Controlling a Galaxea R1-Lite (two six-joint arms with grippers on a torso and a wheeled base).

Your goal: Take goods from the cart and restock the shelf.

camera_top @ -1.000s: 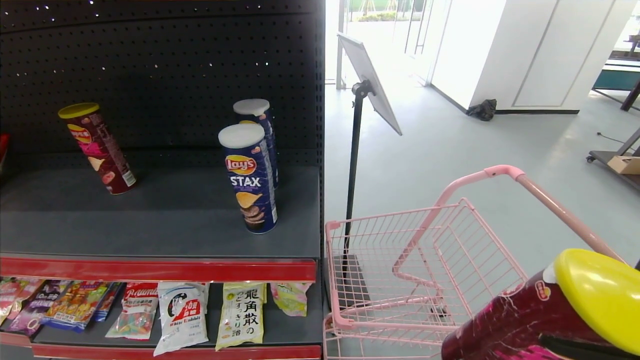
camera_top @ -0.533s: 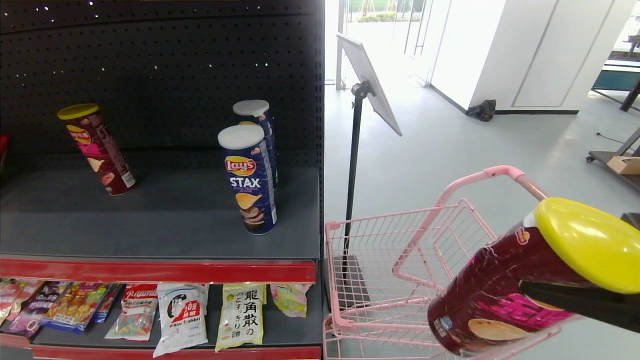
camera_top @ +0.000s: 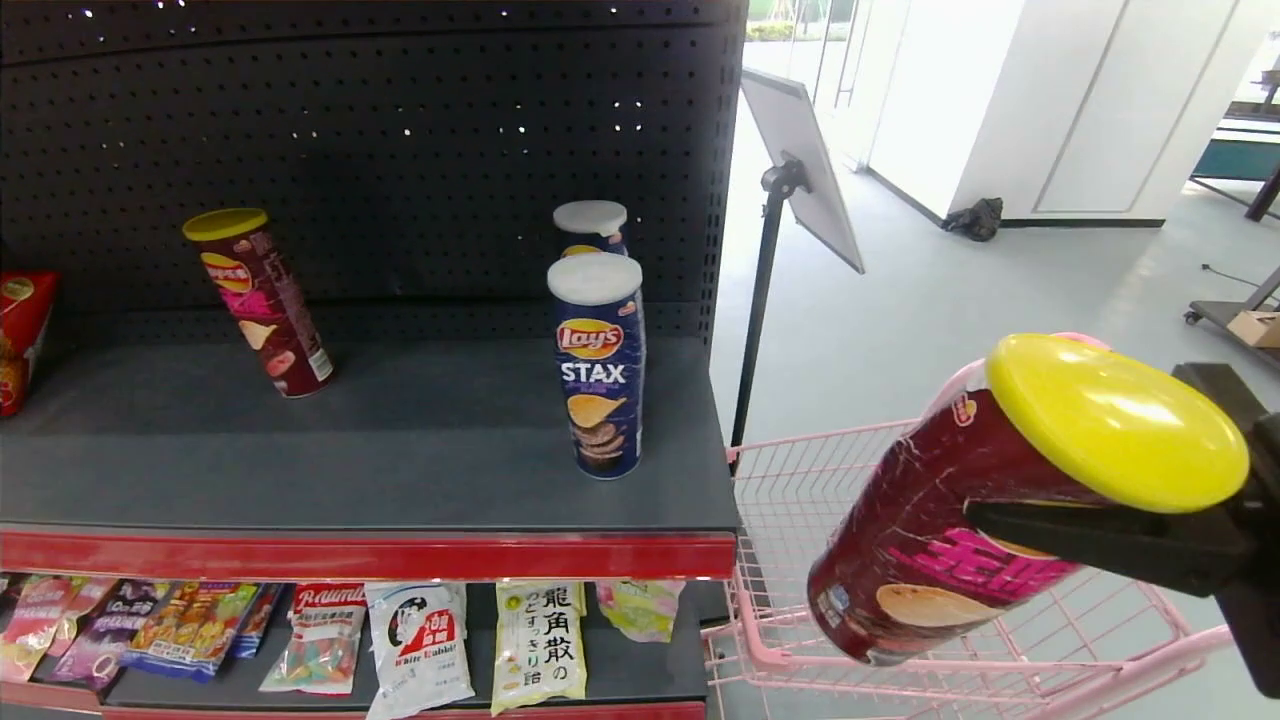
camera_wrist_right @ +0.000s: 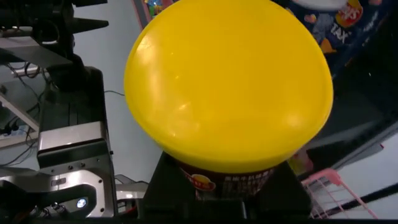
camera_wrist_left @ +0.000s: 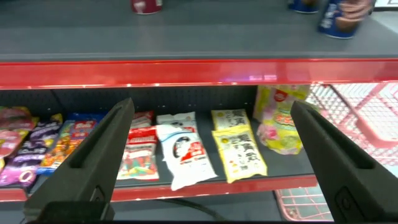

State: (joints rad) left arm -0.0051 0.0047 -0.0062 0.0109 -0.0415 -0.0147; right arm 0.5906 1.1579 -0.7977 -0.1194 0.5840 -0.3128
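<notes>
The right hand [camera_top: 1015, 515] gripped a yellow-lidded chip can [camera_top: 925, 540] above the pink cart [camera_top: 790, 655] — the left hand [camera_wrist_left: 210, 152] gaped wide.

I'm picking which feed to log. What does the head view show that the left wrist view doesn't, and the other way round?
Head view adds: the right hand shut on a yellow-lidded maroon can, plus a sign stand. Left wrist view adds: the left hand, open. Both: the red shelf edge, the snack bags beneath it, the blue cans on the shelf above, and part of the pink cart.
</notes>
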